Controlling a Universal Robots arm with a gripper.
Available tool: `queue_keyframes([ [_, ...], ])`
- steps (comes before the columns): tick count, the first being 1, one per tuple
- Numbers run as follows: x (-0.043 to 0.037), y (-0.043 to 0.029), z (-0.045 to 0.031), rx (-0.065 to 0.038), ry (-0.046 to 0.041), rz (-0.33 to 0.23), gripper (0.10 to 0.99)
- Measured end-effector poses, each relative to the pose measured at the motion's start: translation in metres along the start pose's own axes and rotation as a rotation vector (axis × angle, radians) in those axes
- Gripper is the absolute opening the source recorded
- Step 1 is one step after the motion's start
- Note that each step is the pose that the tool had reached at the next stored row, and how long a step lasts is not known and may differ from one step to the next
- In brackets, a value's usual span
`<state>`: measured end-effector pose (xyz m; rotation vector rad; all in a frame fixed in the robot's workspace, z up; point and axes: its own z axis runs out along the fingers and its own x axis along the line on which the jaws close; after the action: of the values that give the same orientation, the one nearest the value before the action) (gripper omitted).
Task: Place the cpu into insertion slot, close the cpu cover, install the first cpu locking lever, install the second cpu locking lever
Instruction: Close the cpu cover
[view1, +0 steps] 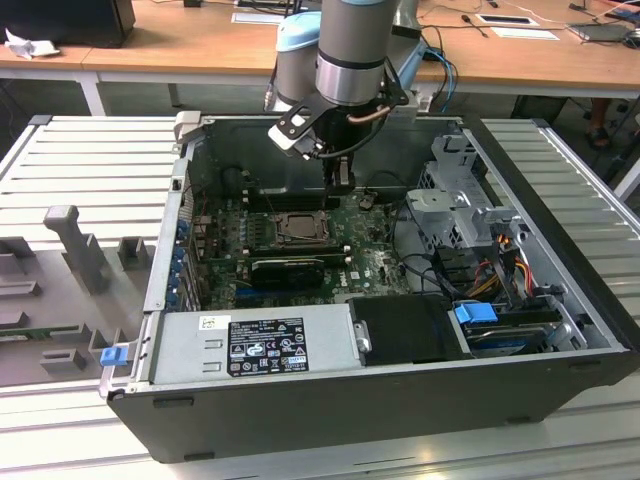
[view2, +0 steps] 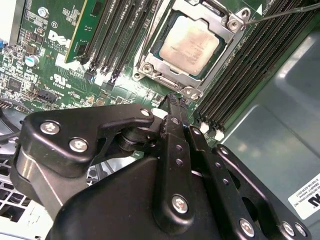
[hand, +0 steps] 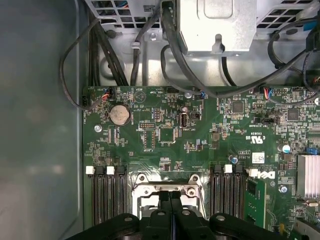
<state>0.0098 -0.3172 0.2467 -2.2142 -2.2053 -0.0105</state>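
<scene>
Green board, exterior view: I see the circuit board (view1: 375, 262) lying flat in the open case (view1: 560, 260), with the insertion slot (view1: 297, 228) set in it.
Gripper, exterior view: the gripper (view1: 340, 183) hangs point-down over the board near the case's far wall. The slot is lower and toward the exterior view's left of it, near but apart.
Chip, second wrist view: the cpu (view2: 192, 44) sits in the slot, its dull metal face up.
Frame, second wrist view: the cpu cover (view2: 220, 54) appears to lie down around the chip's edges.
Wire, second wrist view: a thin wire lever (view2: 280, 15) runs from the socket's corner out over the memory slots (view2: 250, 65), its long axis pointing away from the socket. I cannot tell whether it is latched.
Fingers, second wrist view: the fingers (view2: 174, 132) are pressed together with nothing between them. I judge their tip to be just short of the socket's nearest corner.
Socket, first wrist view: the slot's silver rim shows just beyond the closed fingertips, with memory slots on both sides.
</scene>
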Motion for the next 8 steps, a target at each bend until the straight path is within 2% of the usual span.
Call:
queue_keyframes([
  [3,-0.0003,-0.0029,0.0056,0.0,-0.0002,0.0,0.106],
  [6,-0.0006,-0.0142,0.008,0.0,-0.0003,-0.005,0.106],
  [8,-0.0007,-0.0218,0.0123,0.0,-0.0004,-0.018,0.106],
])
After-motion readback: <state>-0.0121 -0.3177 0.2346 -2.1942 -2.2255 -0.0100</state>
